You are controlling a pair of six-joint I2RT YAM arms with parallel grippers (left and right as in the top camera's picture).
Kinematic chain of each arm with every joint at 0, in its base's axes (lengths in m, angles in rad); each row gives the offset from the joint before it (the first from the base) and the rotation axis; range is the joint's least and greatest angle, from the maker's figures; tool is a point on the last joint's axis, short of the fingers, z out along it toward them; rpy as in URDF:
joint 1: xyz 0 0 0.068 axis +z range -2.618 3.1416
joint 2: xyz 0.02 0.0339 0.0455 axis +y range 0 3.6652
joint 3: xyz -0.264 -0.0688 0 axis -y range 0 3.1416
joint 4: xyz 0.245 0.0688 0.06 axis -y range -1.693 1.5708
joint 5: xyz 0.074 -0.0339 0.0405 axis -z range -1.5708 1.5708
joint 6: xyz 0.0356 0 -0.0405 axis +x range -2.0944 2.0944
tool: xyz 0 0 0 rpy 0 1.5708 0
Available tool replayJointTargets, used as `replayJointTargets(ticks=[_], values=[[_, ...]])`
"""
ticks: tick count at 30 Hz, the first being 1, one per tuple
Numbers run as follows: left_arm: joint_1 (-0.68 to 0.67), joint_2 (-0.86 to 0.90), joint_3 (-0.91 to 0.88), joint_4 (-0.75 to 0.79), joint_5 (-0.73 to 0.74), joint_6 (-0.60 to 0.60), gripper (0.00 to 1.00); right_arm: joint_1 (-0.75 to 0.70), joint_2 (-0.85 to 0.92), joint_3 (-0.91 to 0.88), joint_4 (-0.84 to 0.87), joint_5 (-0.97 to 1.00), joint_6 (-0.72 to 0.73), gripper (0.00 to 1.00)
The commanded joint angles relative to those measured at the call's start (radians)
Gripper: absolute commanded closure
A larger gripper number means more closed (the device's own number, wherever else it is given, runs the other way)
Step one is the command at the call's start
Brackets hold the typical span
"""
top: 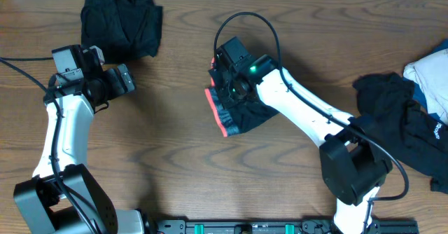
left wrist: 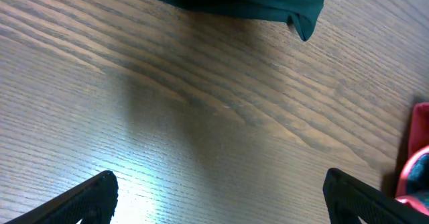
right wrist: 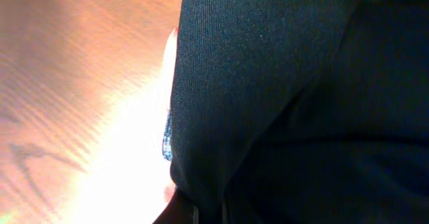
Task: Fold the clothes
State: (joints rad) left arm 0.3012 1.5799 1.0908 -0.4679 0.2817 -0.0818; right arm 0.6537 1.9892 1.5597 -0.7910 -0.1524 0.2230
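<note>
Boxer briefs [right wrist: 281,103] clamped in the right claw [top: 229,92] mid tabletop [top: 175,164] — left claw [left wrist: 221,190] apart, idle — lay them flat, edges matched.

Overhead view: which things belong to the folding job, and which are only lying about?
Job: black garment with coral-red band; black bundle; pile of black, white and blue clothes.
Only there: black cable; wooden table.
</note>
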Motion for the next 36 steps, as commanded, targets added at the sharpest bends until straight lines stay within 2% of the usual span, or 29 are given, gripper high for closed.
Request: replayJointTargets(ticks=[1, 3, 9, 10, 12, 13, 16, 18, 22, 27, 29, 31, 32, 33, 36], values=[[0.005, -0.014, 0.02, -0.007, -0.005, -0.009, 0.02, 0.018, 0.008, 0.007, 0.003, -0.067, 0.017, 0.97], [0.005, -0.014, 0.02, -0.009, -0.005, -0.009, 0.02, 0.017, 0.008, 0.007, 0.002, -0.096, 0.024, 0.96], [0.005, -0.014, 0.02, -0.01, -0.005, -0.009, 0.02, 0.017, 0.008, 0.007, -0.003, -0.374, 0.023, 0.96], [0.005, -0.014, 0.02, -0.01, -0.005, -0.009, 0.02, 0.017, 0.008, 0.007, -0.011, -0.41, 0.023, 0.89], [0.005, -0.014, 0.02, -0.01, -0.005, -0.009, 0.02, 0.017, 0.008, 0.007, -0.039, -0.436, 0.023, 0.55], [0.005, -0.014, 0.02, -0.01, -0.005, -0.009, 0.02, 0.017, 0.008, 0.007, -0.059, -0.435, 0.023, 0.42], [0.005, -0.014, 0.02, -0.01, -0.005, -0.009, 0.02, 0.012, 0.006, 0.008, -0.127, -0.433, 0.023, 0.24], [0.005, -0.014, 0.02, -0.01, -0.005, -0.009, 0.02, 0.01, 0.003, 0.01, -0.157, -0.433, 0.023, 0.22], [0.005, -0.014, 0.02, -0.01, -0.005, -0.009, 0.02, 0.01, -0.025, 0.034, -0.191, -0.411, -0.021, 0.27], [0.005, -0.014, 0.02, -0.011, -0.005, -0.009, 0.02, -0.008, -0.12, 0.101, -0.188, -0.245, -0.023, 0.34], [0.005, -0.014, 0.02, -0.01, -0.005, -0.009, 0.02, -0.022, -0.154, 0.117, -0.154, -0.192, -0.039, 0.54], [0.005, -0.014, 0.02, -0.01, -0.005, -0.009, 0.02, -0.043, -0.168, 0.118, -0.103, -0.188, -0.045, 0.84], [0.005, -0.014, 0.02, -0.01, -0.005, -0.009, 0.02, -0.053, -0.168, 0.117, -0.084, -0.194, -0.043, 0.92], [0.005, -0.014, 0.02, -0.01, -0.005, -0.009, 0.02, -0.062, -0.162, 0.114, -0.062, -0.2, -0.034, 0.96], [0.005, -0.014, 0.02, -0.011, -0.005, -0.009, 0.02, -0.08, -0.129, 0.08, 0.023, -0.261, 0.011, 0.99]])
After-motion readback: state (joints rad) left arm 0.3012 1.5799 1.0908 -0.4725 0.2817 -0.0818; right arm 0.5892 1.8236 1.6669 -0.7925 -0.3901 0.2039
